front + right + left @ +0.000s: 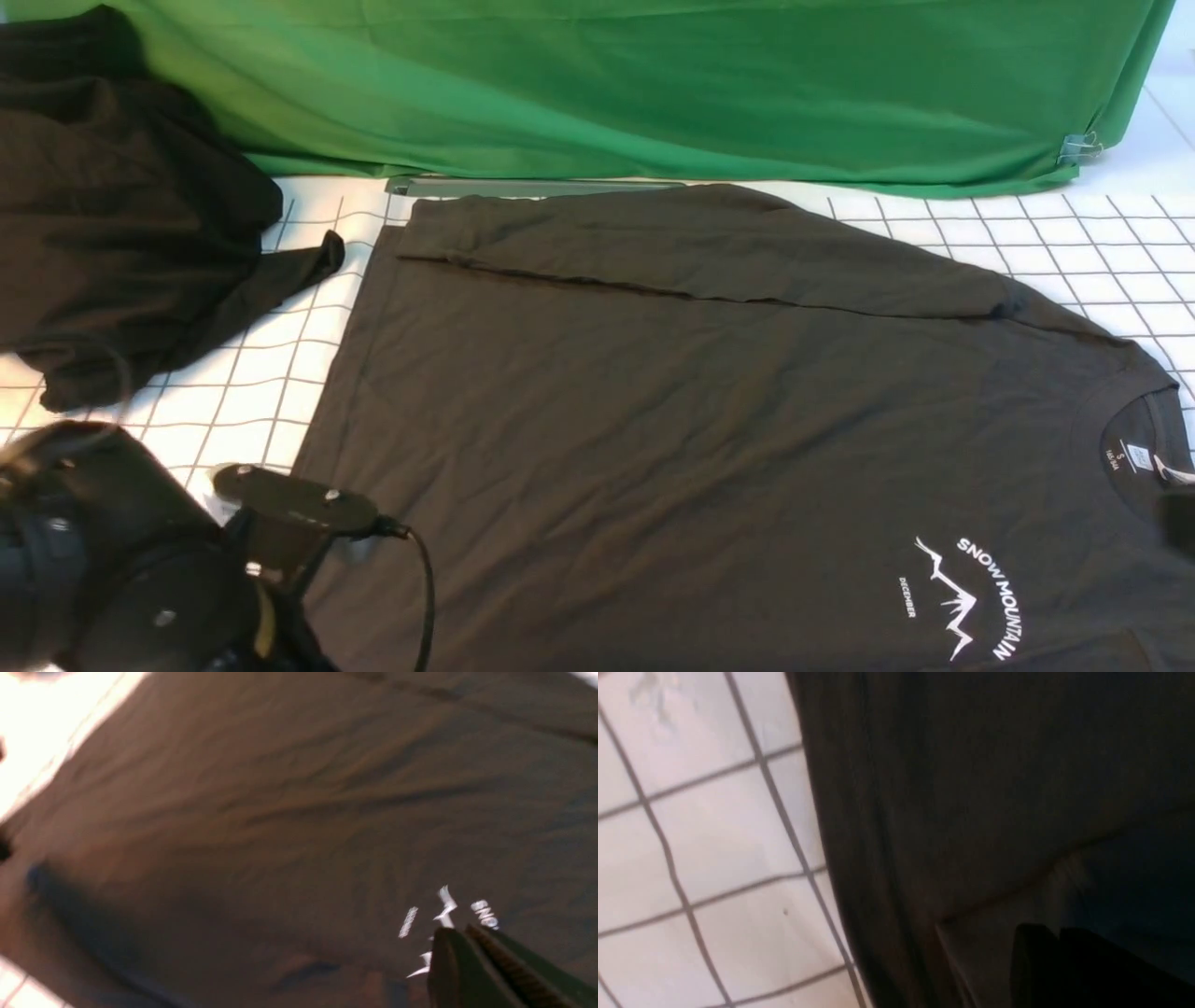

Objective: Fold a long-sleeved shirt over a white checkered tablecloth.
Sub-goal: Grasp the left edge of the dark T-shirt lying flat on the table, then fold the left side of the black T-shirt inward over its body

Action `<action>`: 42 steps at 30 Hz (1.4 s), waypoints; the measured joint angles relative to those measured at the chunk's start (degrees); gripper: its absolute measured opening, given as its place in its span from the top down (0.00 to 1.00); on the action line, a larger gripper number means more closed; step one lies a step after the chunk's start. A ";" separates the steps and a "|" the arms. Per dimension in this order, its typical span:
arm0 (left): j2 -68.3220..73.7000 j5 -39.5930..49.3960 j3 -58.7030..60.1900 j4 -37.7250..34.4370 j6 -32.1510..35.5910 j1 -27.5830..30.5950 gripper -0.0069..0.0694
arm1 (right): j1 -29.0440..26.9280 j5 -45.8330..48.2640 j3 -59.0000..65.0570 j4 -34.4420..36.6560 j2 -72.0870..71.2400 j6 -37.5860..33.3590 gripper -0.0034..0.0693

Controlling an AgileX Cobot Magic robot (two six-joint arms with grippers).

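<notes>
The long-sleeved shirt [653,401] lies spread flat on the white checkered tablecloth [1074,243], collar to the right and chest print [971,597] up. One sleeve is folded across its far side. My left arm [140,560] is low at the shirt's near left corner. In the left wrist view my left gripper [1059,933] hovers over the shirt's edge [971,788] beside bare tablecloth [714,835]; its dark tips are close together, and the gap is too dark to judge. My right gripper [467,933] is shut, empty, high above the shirt [280,812] at the print [444,905].
A blacker, printless heap of cloth [112,205] lies at the far left, one flap reaching toward the shirt. A green fabric sheet [653,84] hangs along the back, pinned by a clip [1078,147]. A grey strip [532,187] runs along the sheet's lower edge.
</notes>
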 joint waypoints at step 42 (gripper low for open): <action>-6.19 6.62 -19.47 -7.98 14.06 -0.06 0.88 | 7.54 -7.01 1.06 0.00 3.51 1.86 0.94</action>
